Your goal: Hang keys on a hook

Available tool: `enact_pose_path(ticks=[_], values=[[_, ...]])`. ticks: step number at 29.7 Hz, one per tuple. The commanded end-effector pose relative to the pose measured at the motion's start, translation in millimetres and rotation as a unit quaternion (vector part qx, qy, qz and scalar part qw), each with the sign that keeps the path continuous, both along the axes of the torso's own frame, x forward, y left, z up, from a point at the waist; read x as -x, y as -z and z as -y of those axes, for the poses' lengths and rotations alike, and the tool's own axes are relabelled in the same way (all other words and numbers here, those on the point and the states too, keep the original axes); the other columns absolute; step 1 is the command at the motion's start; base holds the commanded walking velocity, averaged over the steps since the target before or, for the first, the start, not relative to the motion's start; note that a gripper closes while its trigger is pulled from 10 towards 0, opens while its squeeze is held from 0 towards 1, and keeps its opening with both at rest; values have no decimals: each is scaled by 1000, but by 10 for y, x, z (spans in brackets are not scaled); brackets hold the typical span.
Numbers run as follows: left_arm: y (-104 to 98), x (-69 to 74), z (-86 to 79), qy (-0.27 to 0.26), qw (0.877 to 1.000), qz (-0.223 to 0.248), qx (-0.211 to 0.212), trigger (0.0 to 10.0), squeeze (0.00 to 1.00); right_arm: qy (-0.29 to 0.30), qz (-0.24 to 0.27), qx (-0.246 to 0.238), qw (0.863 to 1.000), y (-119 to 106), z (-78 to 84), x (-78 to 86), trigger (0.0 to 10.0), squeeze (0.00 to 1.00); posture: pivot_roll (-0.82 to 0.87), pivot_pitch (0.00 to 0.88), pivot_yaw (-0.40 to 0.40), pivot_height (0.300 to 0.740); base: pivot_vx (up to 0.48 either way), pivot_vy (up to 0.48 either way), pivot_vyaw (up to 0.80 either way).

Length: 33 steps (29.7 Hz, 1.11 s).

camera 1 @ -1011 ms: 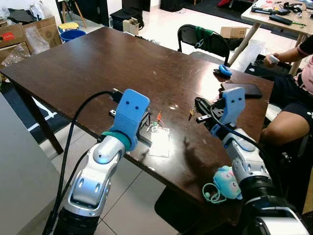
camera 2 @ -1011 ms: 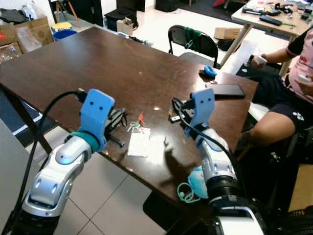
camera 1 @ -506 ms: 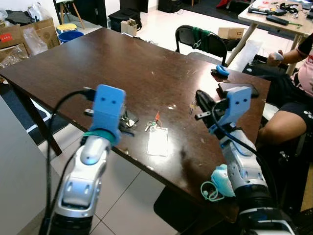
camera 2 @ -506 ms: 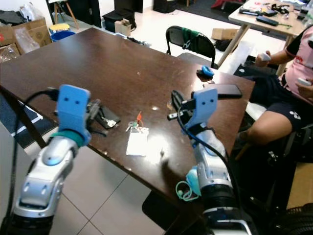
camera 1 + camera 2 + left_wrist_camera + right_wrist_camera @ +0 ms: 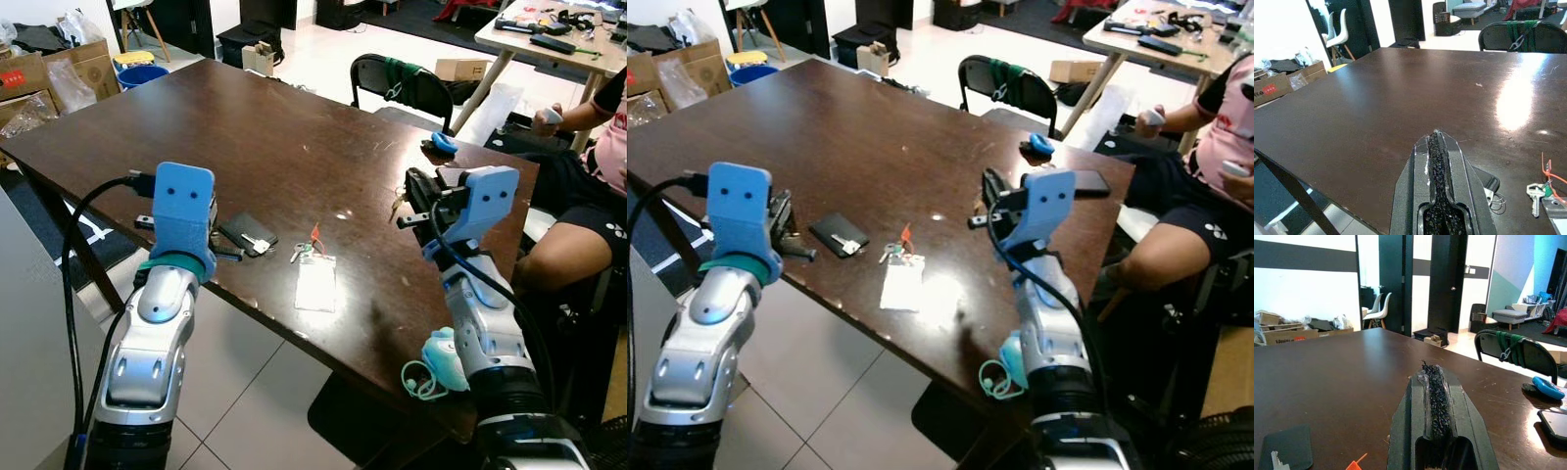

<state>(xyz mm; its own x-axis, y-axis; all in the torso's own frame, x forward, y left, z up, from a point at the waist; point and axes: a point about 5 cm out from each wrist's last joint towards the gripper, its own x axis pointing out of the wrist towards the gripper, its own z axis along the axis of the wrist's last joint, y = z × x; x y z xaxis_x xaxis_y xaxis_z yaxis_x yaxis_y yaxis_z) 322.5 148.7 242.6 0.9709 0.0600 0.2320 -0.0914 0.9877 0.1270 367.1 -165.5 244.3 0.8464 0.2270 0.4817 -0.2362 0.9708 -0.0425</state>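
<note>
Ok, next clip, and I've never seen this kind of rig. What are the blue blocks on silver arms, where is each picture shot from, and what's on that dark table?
This is a humanoid robot looking down at its own two arms. The blue blocks are wrist housings; each arm ends in two black fingers. The two wide pictures come from the paired cameras in its head and show one scene. The other two look along each gripper's fingers from the wrist.

The left gripper and right gripper are both shut and hold nothing.

On the brown table lie a bunch of keys with an orange tag, joined to a clear card sleeve, and a black key pouch beside the left arm. Farther off sit a dark phone and a small blue object. A person sits at the right. I can see no hook.
</note>
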Motion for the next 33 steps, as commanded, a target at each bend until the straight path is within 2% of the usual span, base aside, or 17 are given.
enact_pose_path(ticks=[1, 15, 33], values=[[7, 0, -20, -5, 1000, 1, -1, 10000, 0, 5, -2, -6, 1000, 8, 15, 14, 10000, 0, 83, 75, 51, 710, 0, 0, 0], [7, -8, 1, 4, 1000, 3, -11, 10000, 0, 11, -6, -11, 1000, -19, 14, -15, 10000, 0, 87, 83, 50, 655, 0, 0, 0], [-2, -5, 15, 9, 1000, 7, -14, 10000, 0, 7, -8, -4, 1000, -20, 11, -21, 10000, 0, 89, 85, 49, 655, 0, 0, 0]])
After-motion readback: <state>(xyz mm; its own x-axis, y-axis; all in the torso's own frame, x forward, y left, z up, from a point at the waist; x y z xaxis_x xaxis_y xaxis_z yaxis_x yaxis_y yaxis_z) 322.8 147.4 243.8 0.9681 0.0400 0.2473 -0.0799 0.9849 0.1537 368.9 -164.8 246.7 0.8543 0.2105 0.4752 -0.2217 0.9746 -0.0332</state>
